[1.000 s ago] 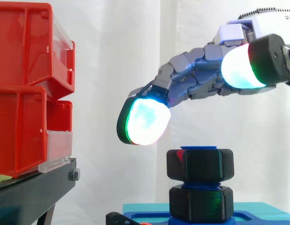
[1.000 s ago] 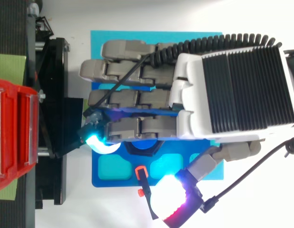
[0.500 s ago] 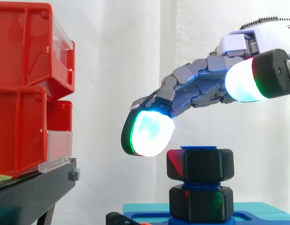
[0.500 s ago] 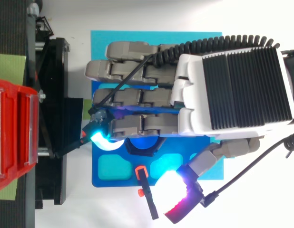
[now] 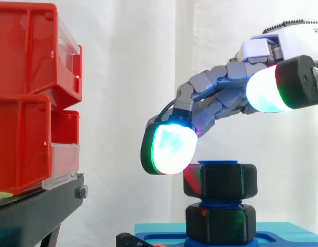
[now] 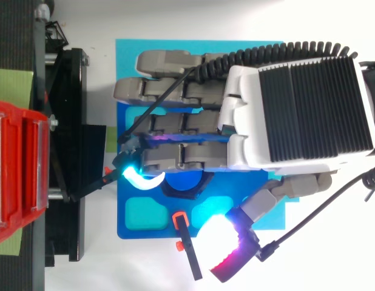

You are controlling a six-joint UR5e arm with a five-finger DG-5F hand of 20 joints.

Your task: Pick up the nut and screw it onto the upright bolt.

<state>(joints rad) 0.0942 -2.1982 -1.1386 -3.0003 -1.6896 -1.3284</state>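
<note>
Hung with grey jointed hand [image 5: 221,90] over black hexagonal nut [image 5: 221,181] on upright blue plastic bolt [image 5: 219,163], fingers loosely arched, gripping nothing, one glowing fingertip [image 5: 172,149] just beside nut's upper edge.

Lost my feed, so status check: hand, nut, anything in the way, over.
Hand open, holding nothing, above nut. Nut on top of blue bolt, one fingertip pad close at its side, contact unclear. No obstruction seen.

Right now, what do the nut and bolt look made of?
Nut: likely plastic, perhaps printed; matte black, thick-walled, soft sheen, rounded edges. Bolt: likely plastic too; solid bright blue, no metallic glint.
</note>
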